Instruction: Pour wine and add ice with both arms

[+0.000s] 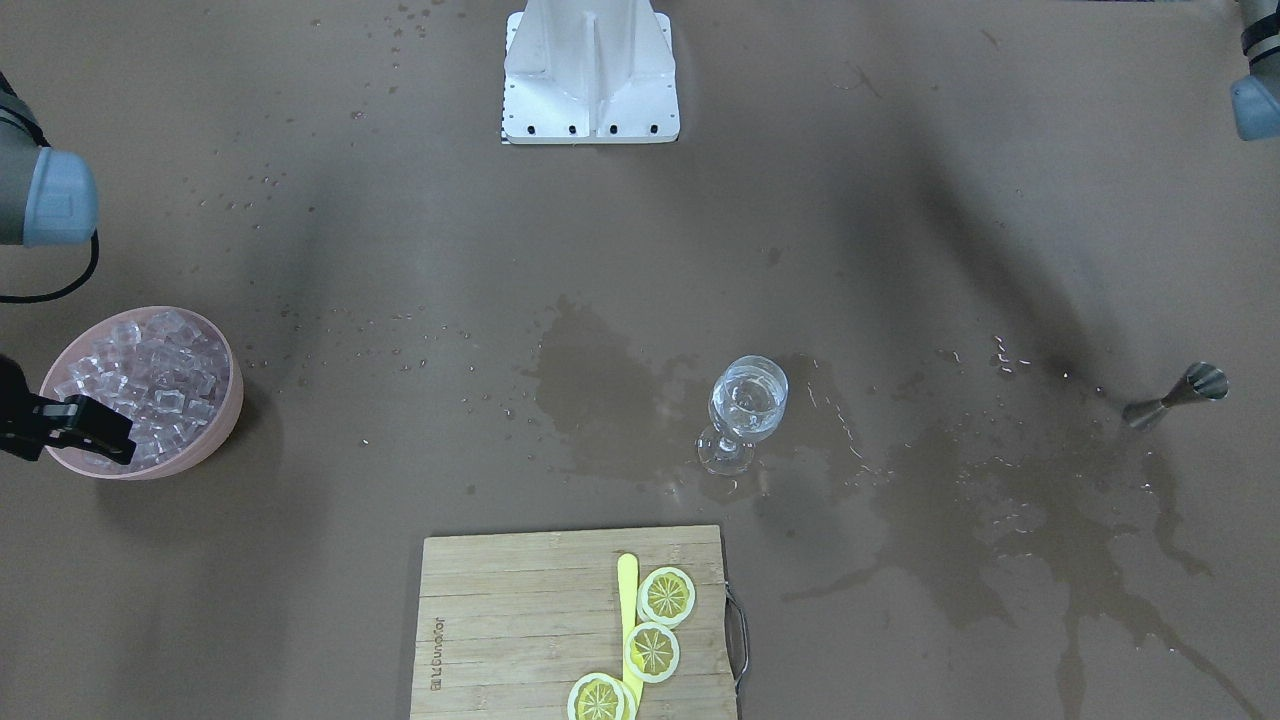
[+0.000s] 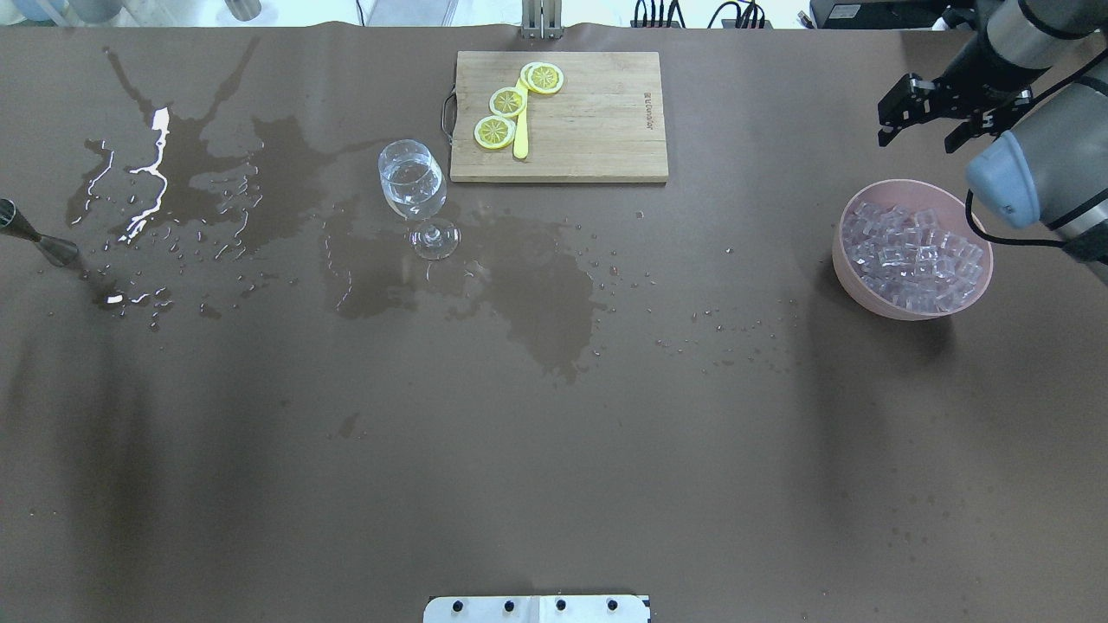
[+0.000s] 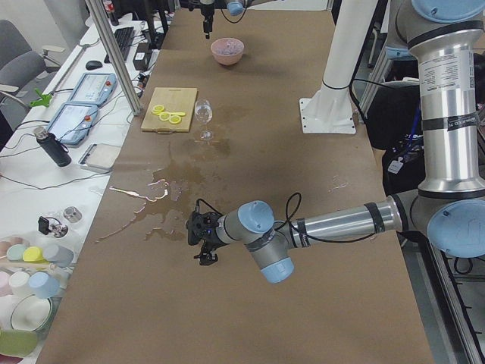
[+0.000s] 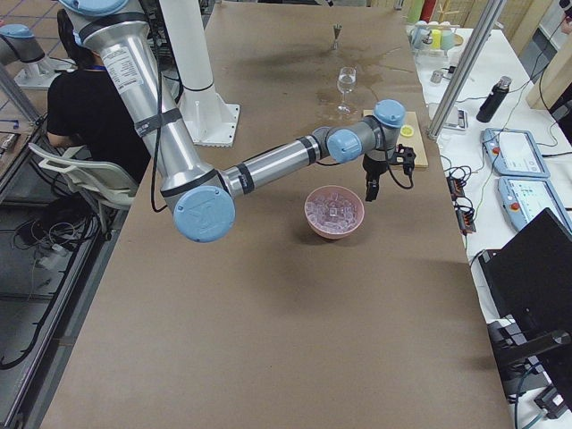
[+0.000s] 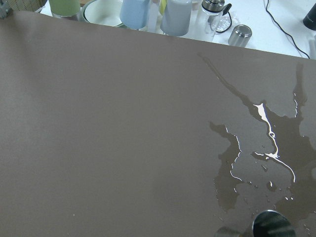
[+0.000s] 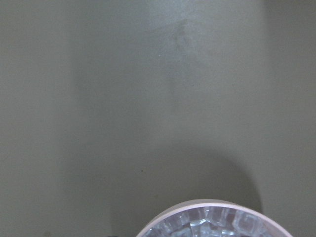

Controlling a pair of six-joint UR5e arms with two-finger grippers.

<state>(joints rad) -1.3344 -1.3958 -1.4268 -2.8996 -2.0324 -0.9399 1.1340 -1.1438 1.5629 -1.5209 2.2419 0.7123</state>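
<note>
Counting 1 glass (image 2: 414, 186), 1 ice (image 2: 917, 260) bowl (image 2: 905, 183), 3 lemon slices (image 2: 508, 101); R jaws apart, L jaws apart

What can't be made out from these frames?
- Wine glass: whether any ice like the pink bowl's is inside; clear on clear.
- Jigger: cut by the overhead's left edge; contents too small to see.

Open table (image 2: 710, 242) between wine glass (image 2: 413, 186) and ice bowl (image 2: 841, 260)
</note>
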